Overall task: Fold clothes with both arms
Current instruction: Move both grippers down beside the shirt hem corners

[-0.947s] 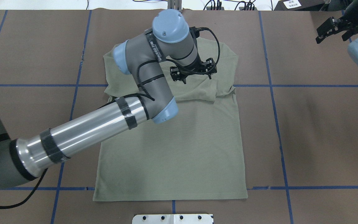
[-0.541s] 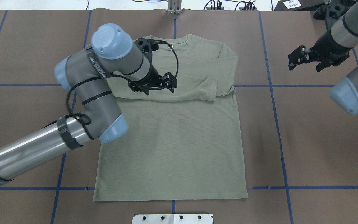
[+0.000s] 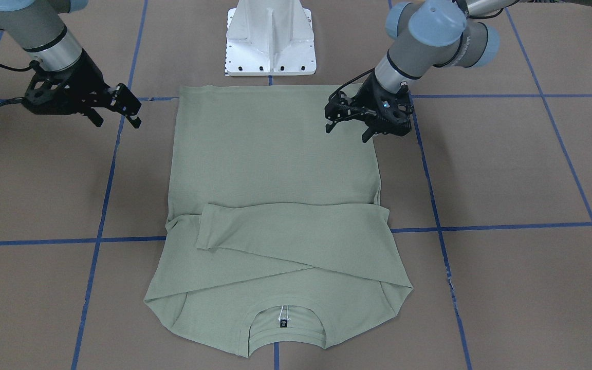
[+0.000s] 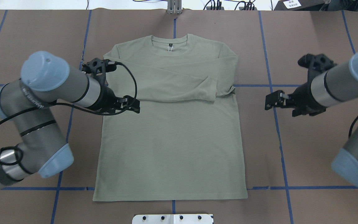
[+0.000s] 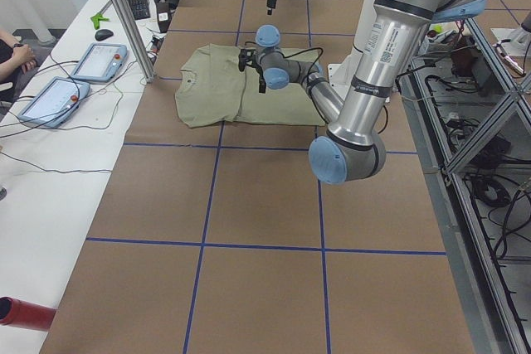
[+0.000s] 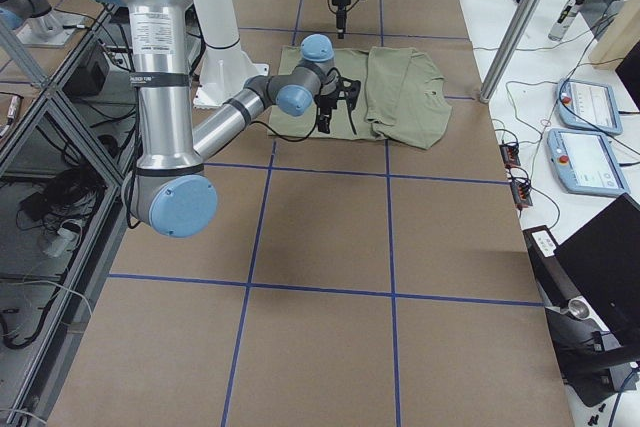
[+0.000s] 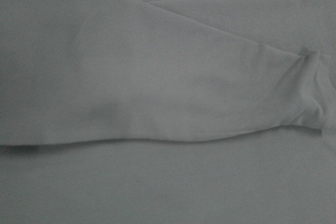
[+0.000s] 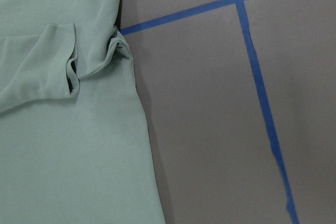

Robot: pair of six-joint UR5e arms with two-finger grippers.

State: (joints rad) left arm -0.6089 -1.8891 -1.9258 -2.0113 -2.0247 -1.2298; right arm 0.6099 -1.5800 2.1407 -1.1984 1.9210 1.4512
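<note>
The pale sage-green shirt [image 4: 172,140] lies flat on the table, collar [image 4: 169,42] at the far side, both sleeves folded across the chest, one cuff [image 4: 209,90] near its right edge. My left gripper [image 4: 130,105] hangs open and empty above the shirt's left edge beside the folded sleeves; it also shows in the front view [image 3: 346,131]. My right gripper [image 4: 270,101] is open and empty over bare table, right of the shirt, and shows in the front view [image 3: 116,121]. The left wrist view shows a folded sleeve [image 7: 157,77]; the right wrist view shows the shirt's edge and cuff [image 8: 58,61].
The white base pedestal [image 3: 270,41] stands at the near edge behind the hem. Blue tape lines [image 4: 278,130] grid the brown table. Control tablets [image 5: 98,60] and a metal post [image 5: 124,14] stand beyond the far edge, by a seated person [image 5: 12,51].
My left arm has drawn back from the chest to the shirt's left edge, uncovering the collar. My right arm has come in from the far right corner toward the shirt's right side.
</note>
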